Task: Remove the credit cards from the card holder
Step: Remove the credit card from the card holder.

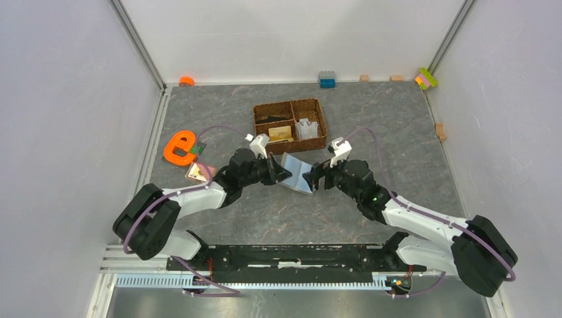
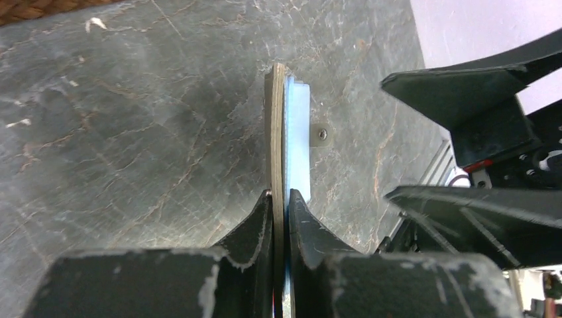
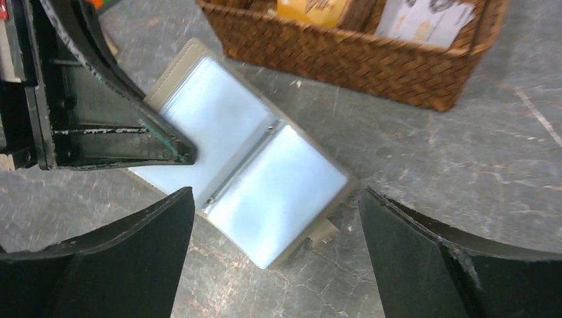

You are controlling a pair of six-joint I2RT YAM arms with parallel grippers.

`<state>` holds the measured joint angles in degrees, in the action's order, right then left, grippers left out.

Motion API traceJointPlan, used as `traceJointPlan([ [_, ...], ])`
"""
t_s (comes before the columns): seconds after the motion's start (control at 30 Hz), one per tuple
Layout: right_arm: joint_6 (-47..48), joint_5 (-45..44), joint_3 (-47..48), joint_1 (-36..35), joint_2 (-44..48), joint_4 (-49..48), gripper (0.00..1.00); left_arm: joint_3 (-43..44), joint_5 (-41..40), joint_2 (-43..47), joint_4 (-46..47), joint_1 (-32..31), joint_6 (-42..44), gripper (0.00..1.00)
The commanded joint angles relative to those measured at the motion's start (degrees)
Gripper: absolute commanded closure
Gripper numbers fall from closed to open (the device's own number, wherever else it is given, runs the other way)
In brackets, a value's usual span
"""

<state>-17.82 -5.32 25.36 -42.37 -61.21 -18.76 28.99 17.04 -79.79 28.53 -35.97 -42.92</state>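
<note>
While my left gripper (image 2: 280,193) is clenched on one leaf of the card holder (image 2: 275,132), my right gripper (image 3: 275,199) hangs released above the other leaf, its jaws spread wider than that leaf and touching nothing. Between my left fingers (image 2: 258,225) the holder shows edge-on: a thin olive-grey cover on one side, a pale blue sleeve pressed against it on the other, and a small tab (image 2: 321,134) with a metal stud sticking out beyond.

From my right wrist the holder lies open like a book. Two glossy, light-blue pockets sit either side of a silvery spine, framed by a narrow grey-olive border, with the tab at the outer edge of the leaf under my right jaws. I cannot tell whether any cards sit in the pockets.

From above, the holder lies about midway between the left and right edges of the table (image 1: 265,218), with the leaf in my left grip tilted up. The brown woven basket (image 1: 323,126) stands just beyond it, towards the far edge. An orange-tan card (image 1: 281,132) lies in the basket's near-left compartment. An orange e-shaped piece (image 1: 179,147) lies by the left edge.
</note>
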Motion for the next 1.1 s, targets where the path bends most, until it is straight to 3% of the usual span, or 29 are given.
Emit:
traceJointPlan([
  [0.0, -1.0, 4.6, 0.0, -0.1, -4.6, -5.2, 0.04, 4.5, -3.0, -2.2, -6.4, -2.2, 6.1, 0.93],
  [0.37, -1.4, 3.2, 0.8, -0.1, -11.7, -6.1, 0.24, 10.8, -2.0, -8.6, -15.0, -2.2, 8.9, 0.83],
  [0.63, -1.6, 7.4, 3.5, 0.0, -19.1, -6.2, 0.45, 9.9, -0.6, -4.7, -15.3, -2.2, 10.3, 0.54],
  [0.8, -1.3, 8.4, 4.4, 0.2, -20.9, -6.0, 0.49, 9.9, 0.5, -4.6, -15.3, -2.0, 9.8, 0.54],
  [1.07, -0.4, 8.0, 5.2, 0.8, -21.1, -5.6, 0.53, 10.0, 4.2, -5.4, -13.8, -0.4, 7.8, 0.65],
])
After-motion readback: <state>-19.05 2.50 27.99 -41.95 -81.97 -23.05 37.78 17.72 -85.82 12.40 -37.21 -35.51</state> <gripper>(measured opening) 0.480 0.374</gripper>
